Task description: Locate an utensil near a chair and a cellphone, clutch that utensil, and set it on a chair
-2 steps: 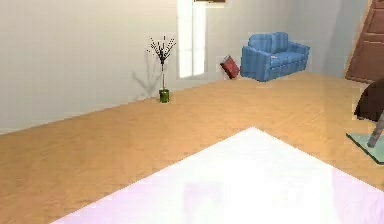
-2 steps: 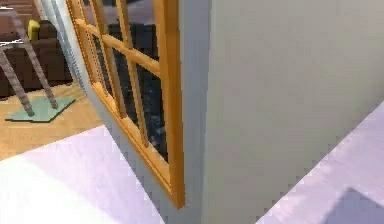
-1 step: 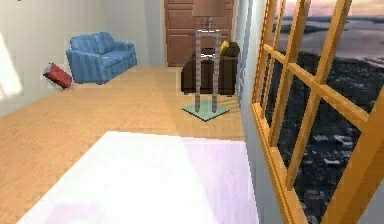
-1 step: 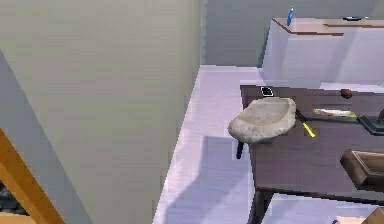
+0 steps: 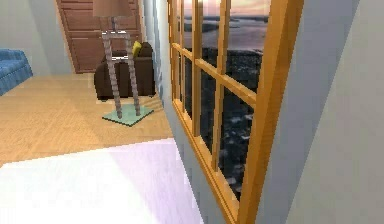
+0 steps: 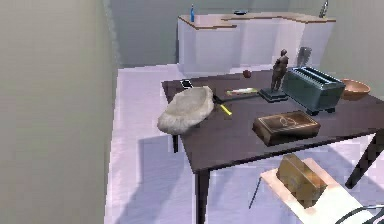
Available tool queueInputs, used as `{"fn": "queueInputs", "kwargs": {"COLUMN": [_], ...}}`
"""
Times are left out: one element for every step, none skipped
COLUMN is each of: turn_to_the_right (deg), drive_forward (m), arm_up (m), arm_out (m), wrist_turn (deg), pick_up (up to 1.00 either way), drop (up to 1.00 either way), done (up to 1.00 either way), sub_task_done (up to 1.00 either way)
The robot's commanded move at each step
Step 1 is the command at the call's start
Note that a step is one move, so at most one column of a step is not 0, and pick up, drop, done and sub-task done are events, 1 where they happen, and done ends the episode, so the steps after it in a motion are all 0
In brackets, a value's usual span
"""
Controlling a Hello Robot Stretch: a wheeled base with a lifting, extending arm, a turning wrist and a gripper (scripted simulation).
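Note:
A dark wooden table [image 6: 250, 150] stands in the arm side view. Near its left end a thin yellow-handled utensil [image 6: 226, 109] lies beside a pale lumpy bundle [image 6: 187, 108]. A small dark flat thing, likely the cellphone [image 6: 186, 83], lies at the table's far left corner. At the table's near side stands a light wooden chair [image 6: 275, 192] with a brown box [image 6: 303, 178] on its seat. In the forward view a dark armchair [image 5: 125, 75] stands by the wall with a yellow thing [image 5: 137, 48] on it.
Also on the table are a red apple [image 6: 247, 73], a dark statue [image 6: 281, 72], a toaster [image 6: 314, 88], a bowl [image 6: 355, 89] and a wooden tray [image 6: 287, 127]. A white counter [image 6: 240, 35] stands behind. The forward view holds a wood-framed window [image 5: 230, 90], a floor lamp [image 5: 122, 90], a door [image 5: 95, 30] and a blue sofa [image 5: 12, 70].

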Motion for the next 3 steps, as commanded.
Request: {"fn": "queueInputs", "kwargs": {"turn_to_the_right": [0.0, 0.0, 0.0], "drive_forward": [0.0, 0.0, 0.0], "arm_up": [0.5, 0.38, 0.0], "arm_out": [0.0, 0.0, 0.5], "wrist_turn": [0.0, 0.0, 0.0], "pick_up": [0.0, 0.0, 0.0], "drop": [0.0, 0.0, 0.0], "done": [0.0, 0.0, 0.0], "sub_task_done": [0.0, 0.0, 0.0]}}
